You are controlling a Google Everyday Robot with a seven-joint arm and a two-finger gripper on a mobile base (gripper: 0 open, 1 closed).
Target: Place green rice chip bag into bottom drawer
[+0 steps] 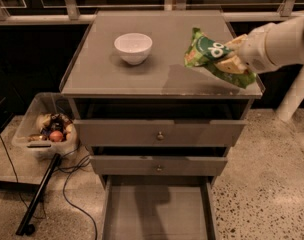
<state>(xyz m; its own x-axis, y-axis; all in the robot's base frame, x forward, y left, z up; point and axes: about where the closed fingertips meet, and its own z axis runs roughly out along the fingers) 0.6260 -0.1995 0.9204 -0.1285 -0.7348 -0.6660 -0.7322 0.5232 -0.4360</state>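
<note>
The green rice chip bag (208,52) is crinkled bright green foil with a dark green oval and white letters. My gripper (233,55) comes in from the right and is shut on the bag, holding it lifted above the right side of the cabinet top (157,69). The bag casts a shadow on the top beneath it. The bottom drawer (157,209) is pulled out at the bottom of the view; its flat floor is bare.
A white bowl (133,47) stands on the cabinet top, left of the bag. Two upper drawers with round knobs (160,135) are slightly pulled out. A clear bin (44,129) of items and a black cable (72,184) lie on the floor to the left.
</note>
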